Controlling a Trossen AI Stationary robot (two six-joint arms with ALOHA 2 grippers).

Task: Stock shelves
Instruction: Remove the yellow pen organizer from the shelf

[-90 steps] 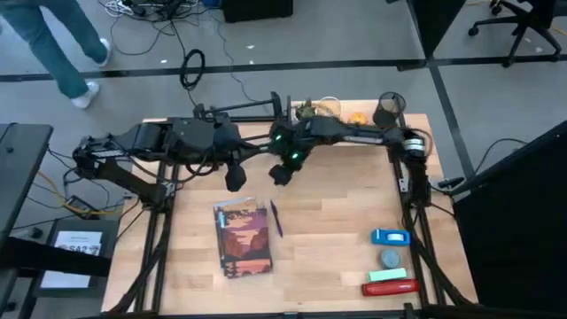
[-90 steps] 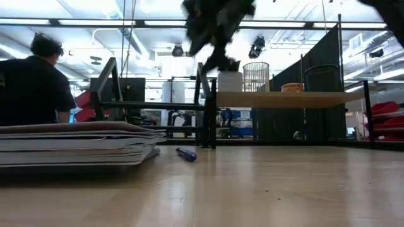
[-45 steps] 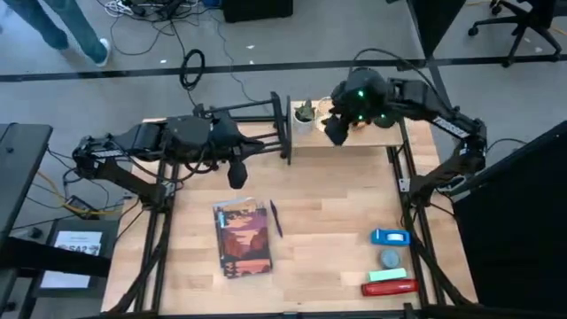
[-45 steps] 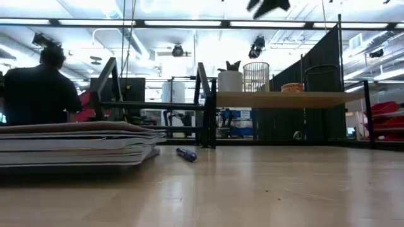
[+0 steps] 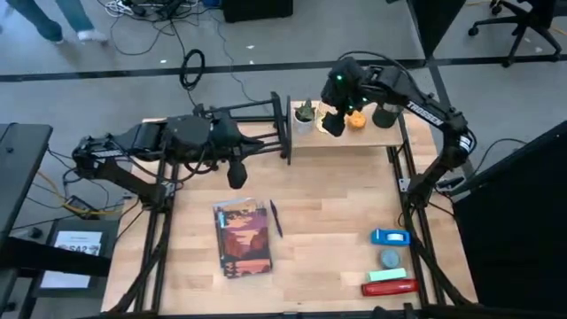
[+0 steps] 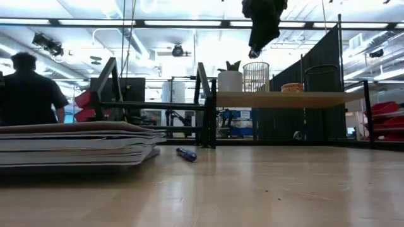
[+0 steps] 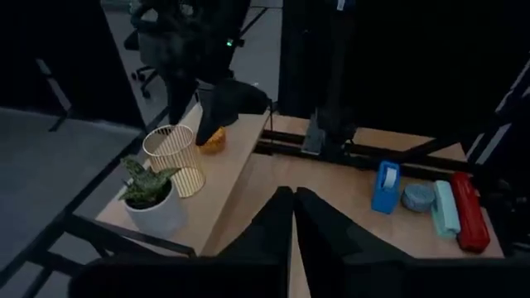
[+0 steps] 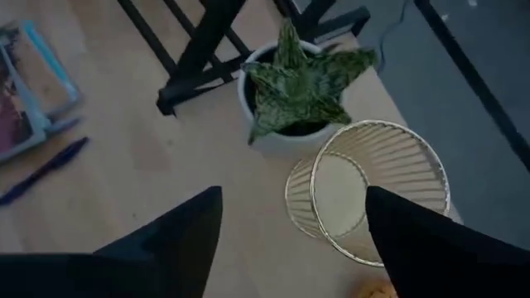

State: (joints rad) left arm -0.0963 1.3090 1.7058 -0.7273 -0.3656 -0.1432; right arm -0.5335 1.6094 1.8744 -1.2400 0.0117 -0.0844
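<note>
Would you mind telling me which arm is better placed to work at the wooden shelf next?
The right: its open gripper hangs directly over the wooden shelf, above the wire basket. The left gripper, shut, waits beside the black rack.

Both arms are dark, near-black machines built of chunky jointed segments. The left arm [image 5: 168, 142] is thick in the middle, with looping black cables along it and a blunt, rounded end. The right arm [image 5: 416, 97] is slimmer, a long link carrying small white lettering that reads "TROSSEN", and a green light glowing near its wrist. The right gripper [image 8: 294, 240] has two smooth, matte black fingers [image 8: 178, 236], broad and tapering.
</note>
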